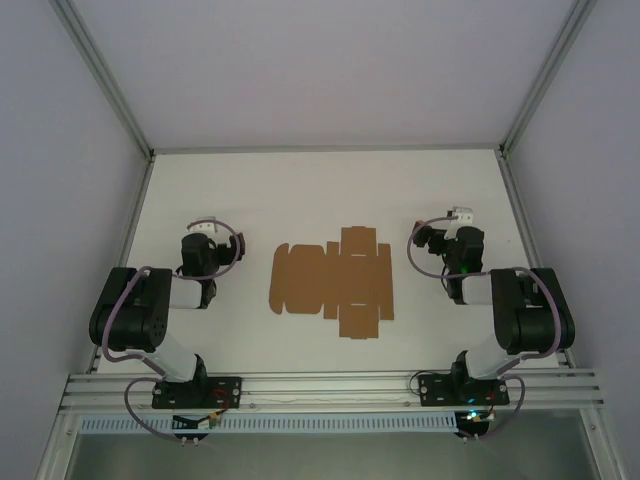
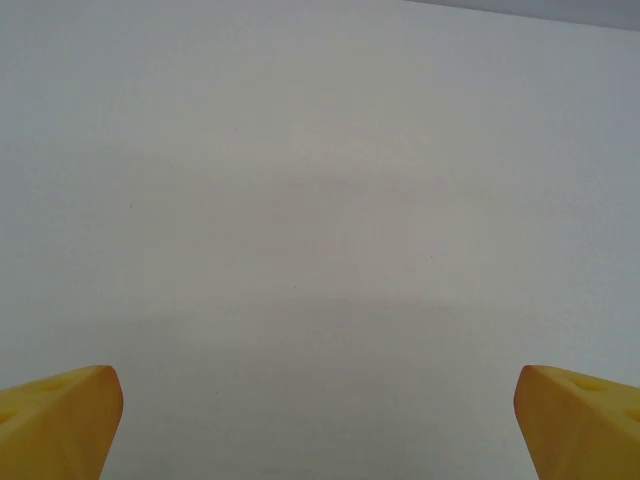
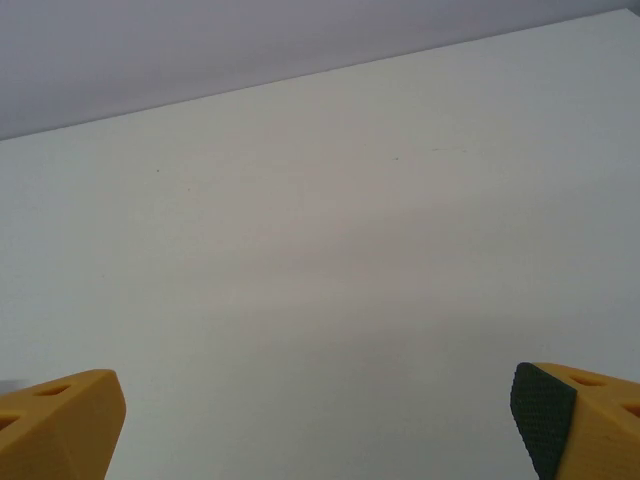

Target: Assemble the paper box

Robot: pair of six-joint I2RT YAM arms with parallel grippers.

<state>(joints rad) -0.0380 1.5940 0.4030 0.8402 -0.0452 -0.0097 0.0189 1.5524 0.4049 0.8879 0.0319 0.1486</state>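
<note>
1. Brown kraft cardboard: in the top view the paper box (image 1: 332, 283) lies as a flat die-cut sheet on the white table (image 1: 300, 190). It sits between the left arm (image 1: 150, 310) and the right arm (image 1: 515, 310), touching neither. A wide panel carries rounded flaps at its left end and squared tabs jutting toward the far and near edges. Its fold lines are faint.
2. Left wrist view adds the finger spacing that is hard to read from overhead. The left gripper (image 2: 318, 400) has its yellow fingers (image 2: 60, 425) spread to the bottom corners, with bare table between them and nothing held.
3. Right wrist view: the right gripper (image 3: 318, 410) stands equally wide and holds nothing. A black ribbed pad (image 3: 542, 420) faces inward on one finger. The table's far edge meets a grey-lilac wall (image 3: 200, 50).
</note>
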